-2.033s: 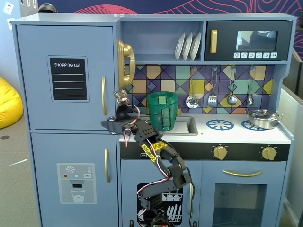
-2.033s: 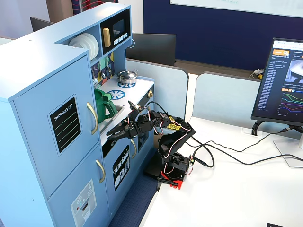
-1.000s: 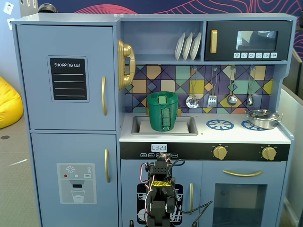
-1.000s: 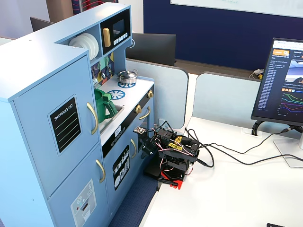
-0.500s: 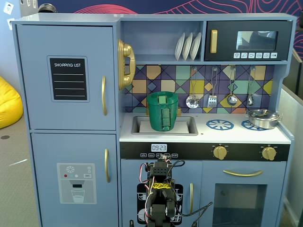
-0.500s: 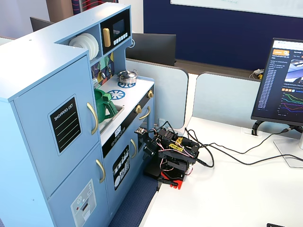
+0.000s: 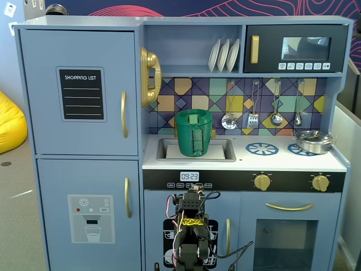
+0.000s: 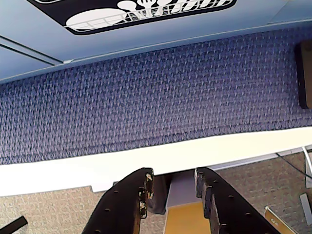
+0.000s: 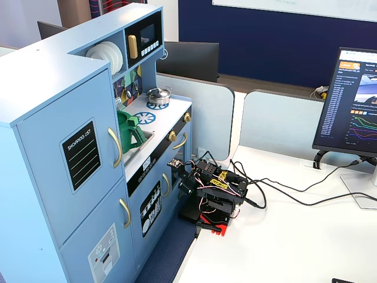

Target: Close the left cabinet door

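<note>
In a fixed view from the front, the left cabinet door [image 7: 79, 93] filled the upper left of the toy kitchen, flush with its frame, the black "SHOPPING LIST" panel [image 7: 81, 94] at its middle and the curved gold handle [image 7: 124, 114] near its right edge. Below it sat the blue door with the water-dispenser graphic [image 7: 90, 217]. A green pitcher [image 7: 193, 133] stood in the sink [image 7: 228, 151], a silver pot [image 7: 314, 141] rested on the right burner, and white plates [image 7: 224, 55] leaned on the shelf beside the black microwave door [image 7: 296, 49]. The arm [image 7: 190, 228] sat folded low in front of the lower cabinets, well apart from the door. In the wrist view, the gripper [image 8: 173, 185] entered from the bottom edge with its two dark fingers [image 8: 141, 187] slightly spread and nothing between them, pointed down over a white worktop [image 8: 73, 168] edge, blue carpet [image 8: 156, 97] and the foot of the kitchen with a dish-rack graphic [image 8: 131, 9]. In another fixed view from the side, the door [image 9: 73, 159] again lay closed against the cabinet, its handle [image 9: 115, 147] toward the sink. The arm [image 9: 211, 191] was folded on the white worktop [image 9: 283, 236] near the lower cabinet doors, its cables [image 9: 283, 191] trailing toward a monitor [image 9: 349, 106] on the right.
</note>
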Controlling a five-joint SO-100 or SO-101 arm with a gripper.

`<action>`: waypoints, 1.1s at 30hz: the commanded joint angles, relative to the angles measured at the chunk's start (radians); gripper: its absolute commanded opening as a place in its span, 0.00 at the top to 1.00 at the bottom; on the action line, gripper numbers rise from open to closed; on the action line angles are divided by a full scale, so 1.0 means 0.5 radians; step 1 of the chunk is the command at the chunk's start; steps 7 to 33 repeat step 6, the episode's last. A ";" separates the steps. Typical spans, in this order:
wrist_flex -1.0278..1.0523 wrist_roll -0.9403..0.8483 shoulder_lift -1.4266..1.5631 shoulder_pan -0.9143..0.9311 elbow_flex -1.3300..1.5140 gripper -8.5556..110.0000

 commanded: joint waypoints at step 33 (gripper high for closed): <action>0.368 0.003 -0.015 -0.021 -0.012 0.92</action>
